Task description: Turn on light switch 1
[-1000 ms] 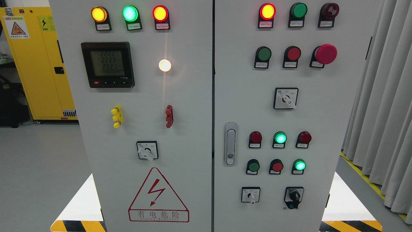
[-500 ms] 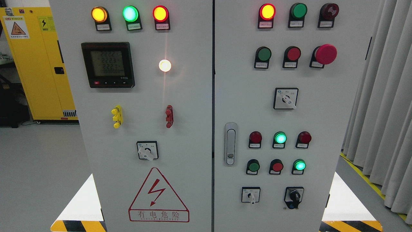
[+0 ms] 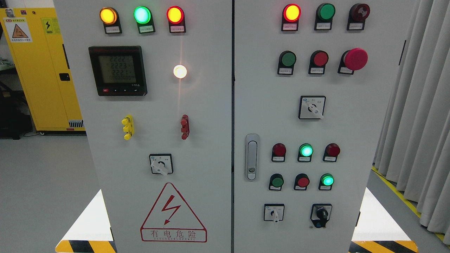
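Nothing moved: labelled switches across grey cabinet (image 3: 211, 116).

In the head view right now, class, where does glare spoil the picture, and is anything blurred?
Head view: the white lamp blooms, throwing a vertical streak down the left door; lit top lamps look washed out; label print is too small to read; otherwise sharp.

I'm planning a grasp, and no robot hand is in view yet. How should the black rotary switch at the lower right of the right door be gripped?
Grip the black rotary switch by its raised knob bar, fingers pinching its two flat sides. Come straight at the door from the front: the knob stands out from the panel, its bar roughly vertical, with bare panel on either side.
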Tool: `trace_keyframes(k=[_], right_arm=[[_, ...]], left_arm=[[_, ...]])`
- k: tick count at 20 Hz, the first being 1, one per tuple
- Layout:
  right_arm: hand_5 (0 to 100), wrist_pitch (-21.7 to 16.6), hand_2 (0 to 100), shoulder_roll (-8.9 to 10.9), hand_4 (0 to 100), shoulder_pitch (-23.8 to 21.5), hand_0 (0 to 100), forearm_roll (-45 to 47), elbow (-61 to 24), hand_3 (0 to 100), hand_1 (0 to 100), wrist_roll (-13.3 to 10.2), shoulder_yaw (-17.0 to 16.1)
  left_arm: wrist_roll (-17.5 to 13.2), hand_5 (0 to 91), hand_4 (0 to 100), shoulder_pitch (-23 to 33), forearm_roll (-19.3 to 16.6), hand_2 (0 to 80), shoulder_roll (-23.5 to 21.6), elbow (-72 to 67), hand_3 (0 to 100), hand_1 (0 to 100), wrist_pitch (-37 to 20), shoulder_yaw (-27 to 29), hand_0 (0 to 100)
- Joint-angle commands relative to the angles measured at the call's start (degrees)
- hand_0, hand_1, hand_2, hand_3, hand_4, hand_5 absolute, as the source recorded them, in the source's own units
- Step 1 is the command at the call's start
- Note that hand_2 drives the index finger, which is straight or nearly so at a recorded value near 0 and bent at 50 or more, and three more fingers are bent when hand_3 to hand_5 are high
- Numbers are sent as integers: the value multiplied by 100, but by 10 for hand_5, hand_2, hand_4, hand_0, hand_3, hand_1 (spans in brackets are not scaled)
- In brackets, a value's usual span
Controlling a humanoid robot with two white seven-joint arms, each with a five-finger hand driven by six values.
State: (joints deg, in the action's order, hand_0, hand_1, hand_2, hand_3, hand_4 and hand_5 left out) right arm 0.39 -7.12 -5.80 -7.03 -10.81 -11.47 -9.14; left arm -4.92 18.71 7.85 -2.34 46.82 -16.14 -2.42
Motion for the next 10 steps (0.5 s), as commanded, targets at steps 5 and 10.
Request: trace_keyframes(k=[5, 10], right_arm=[[0, 5, 40, 0, 0, 0, 0, 0, 0, 0, 500, 5, 0], [0, 5, 40, 0, 0, 0, 0, 0, 0, 0, 500, 5, 0]], left_arm=[[-492, 0, 0, -631, -441, 0, 85, -2968, 0, 156, 1111, -320, 131], [-501, 0, 0, -676, -469, 0, 182, -3003, 0, 79, 1236, -330, 135]])
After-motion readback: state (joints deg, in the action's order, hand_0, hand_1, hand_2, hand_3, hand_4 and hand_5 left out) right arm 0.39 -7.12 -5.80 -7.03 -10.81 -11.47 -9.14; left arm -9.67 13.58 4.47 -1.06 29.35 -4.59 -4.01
